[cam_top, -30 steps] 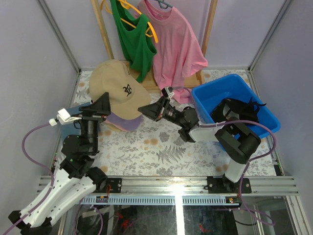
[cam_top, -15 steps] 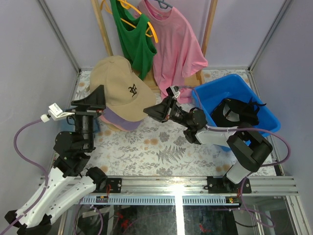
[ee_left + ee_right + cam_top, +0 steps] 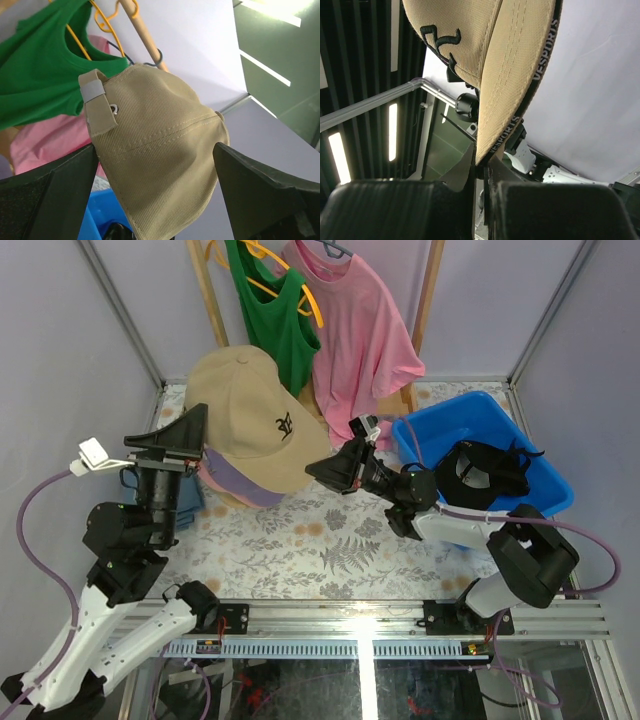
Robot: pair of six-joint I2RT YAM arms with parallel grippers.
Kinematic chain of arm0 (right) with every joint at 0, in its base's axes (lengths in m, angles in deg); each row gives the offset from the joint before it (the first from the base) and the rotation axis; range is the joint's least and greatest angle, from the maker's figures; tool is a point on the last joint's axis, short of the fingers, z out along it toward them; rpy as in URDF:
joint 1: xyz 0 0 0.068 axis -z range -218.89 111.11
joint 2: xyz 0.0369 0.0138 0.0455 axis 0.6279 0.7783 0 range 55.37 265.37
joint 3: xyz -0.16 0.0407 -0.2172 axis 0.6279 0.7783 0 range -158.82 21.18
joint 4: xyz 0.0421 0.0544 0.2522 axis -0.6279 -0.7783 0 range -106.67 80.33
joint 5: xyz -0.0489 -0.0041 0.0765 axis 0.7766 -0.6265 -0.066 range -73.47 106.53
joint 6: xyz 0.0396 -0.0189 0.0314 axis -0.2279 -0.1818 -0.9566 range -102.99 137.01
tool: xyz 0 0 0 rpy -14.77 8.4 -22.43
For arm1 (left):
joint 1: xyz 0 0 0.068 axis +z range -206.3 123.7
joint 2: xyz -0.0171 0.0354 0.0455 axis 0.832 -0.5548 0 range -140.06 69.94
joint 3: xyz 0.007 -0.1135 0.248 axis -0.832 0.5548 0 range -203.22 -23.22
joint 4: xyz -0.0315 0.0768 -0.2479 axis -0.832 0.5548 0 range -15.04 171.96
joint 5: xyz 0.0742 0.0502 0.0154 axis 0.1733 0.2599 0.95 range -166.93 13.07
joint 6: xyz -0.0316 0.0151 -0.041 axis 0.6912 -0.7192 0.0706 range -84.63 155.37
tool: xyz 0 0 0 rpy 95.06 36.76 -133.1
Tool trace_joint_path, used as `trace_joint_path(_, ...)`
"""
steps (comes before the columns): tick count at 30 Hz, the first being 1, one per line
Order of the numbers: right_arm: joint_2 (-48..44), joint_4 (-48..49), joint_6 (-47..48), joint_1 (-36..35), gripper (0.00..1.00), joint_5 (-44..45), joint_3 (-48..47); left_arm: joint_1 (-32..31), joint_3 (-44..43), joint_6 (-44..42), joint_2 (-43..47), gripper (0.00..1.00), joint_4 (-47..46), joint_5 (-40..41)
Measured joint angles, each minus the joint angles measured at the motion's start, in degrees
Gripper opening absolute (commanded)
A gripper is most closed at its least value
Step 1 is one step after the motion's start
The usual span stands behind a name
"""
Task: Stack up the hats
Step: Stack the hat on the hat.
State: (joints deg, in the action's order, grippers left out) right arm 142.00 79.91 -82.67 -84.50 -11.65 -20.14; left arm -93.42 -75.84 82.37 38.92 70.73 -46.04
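Observation:
A tan cap (image 3: 250,425) with a dark emblem hangs tilted above the table. My right gripper (image 3: 322,472) is shut on the edge of its brim (image 3: 500,105), as the right wrist view shows. Under it a lavender cap (image 3: 248,487) lies on top of a pink cap and another tan one. A black cap (image 3: 482,466) sits in the blue bin (image 3: 452,418). My left gripper (image 3: 168,443) stands open at the tan cap's left side. In the left wrist view the tan cap (image 3: 160,165) and its back strap (image 3: 96,102) show between the spread fingers (image 3: 260,195), untouched.
A green tank top (image 3: 268,315) and a pink T-shirt (image 3: 355,325) hang on a wooden rack (image 3: 205,295) at the back. Purple walls and metal frame posts close in both sides. A blue object (image 3: 190,502) lies partly hidden behind my left arm.
My right gripper has raised the tan cap and carried it slightly right, off the lavender cap. My left arm has risen and drawn back to the left, staying open.

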Motion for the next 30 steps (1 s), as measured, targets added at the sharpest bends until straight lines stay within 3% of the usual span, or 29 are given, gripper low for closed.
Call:
trace_joint_path(9,-5.3,0.3,-0.9,-0.7,0.00,-1.4,1.0,0.0,-3.1,6.4,-0.5,0.87,2.5,-4.3)
trace_joint_path(21,-7.4,0.3,-1.3,-1.9,0.00,-1.5,3.3,0.0,-3.2,10.4,0.7,0.69,3.1,-3.8)
trace_joint_path(30,-8.8,0.3,-1.5,-1.9,0.00,-1.5,4.5,0.0,-3.6,11.4,1.7,0.68,4.7,-0.7)
